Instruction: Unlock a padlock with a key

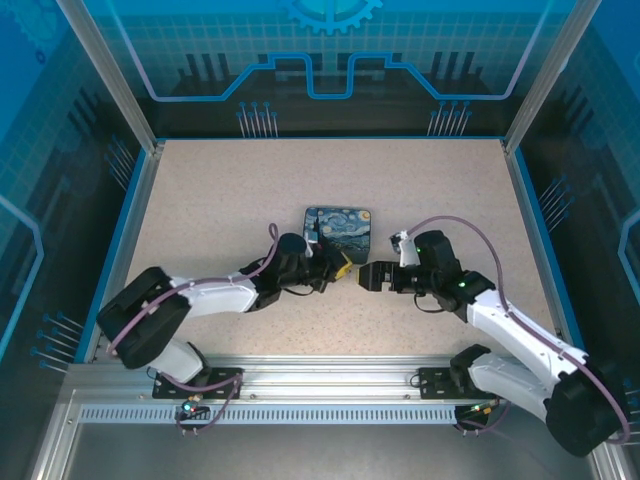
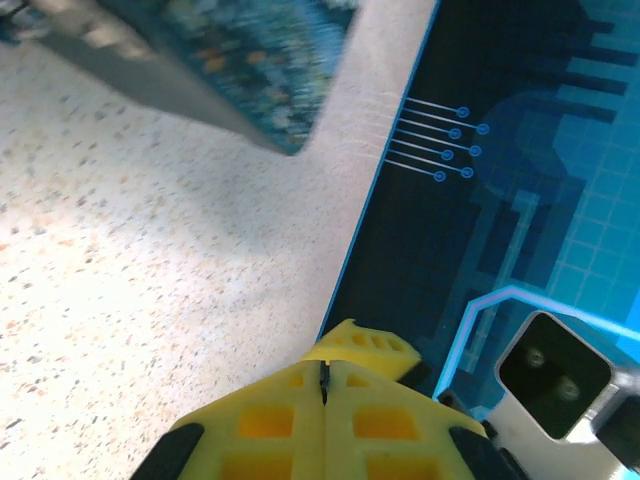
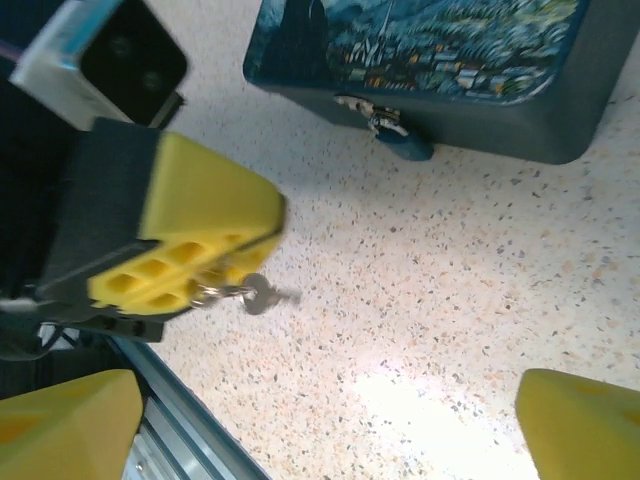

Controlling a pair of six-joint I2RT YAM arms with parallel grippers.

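Right pincer point(image 3: 325, 425) agape opposite left pincer point(image 3: 205, 262), key point(image 3: 257, 294) in its grip.

The box point(image 1: 338, 228) is being supported on the table point(image 1: 220, 200), near its centre. The padlock point(image 3: 392, 135) is being carried on the box's near wall. In front of the box, the key point(image 3: 258, 293) is being held by the left gripper point(image 1: 343, 270). The right gripper point(image 1: 368, 276) is being kept just to its right, facing it.
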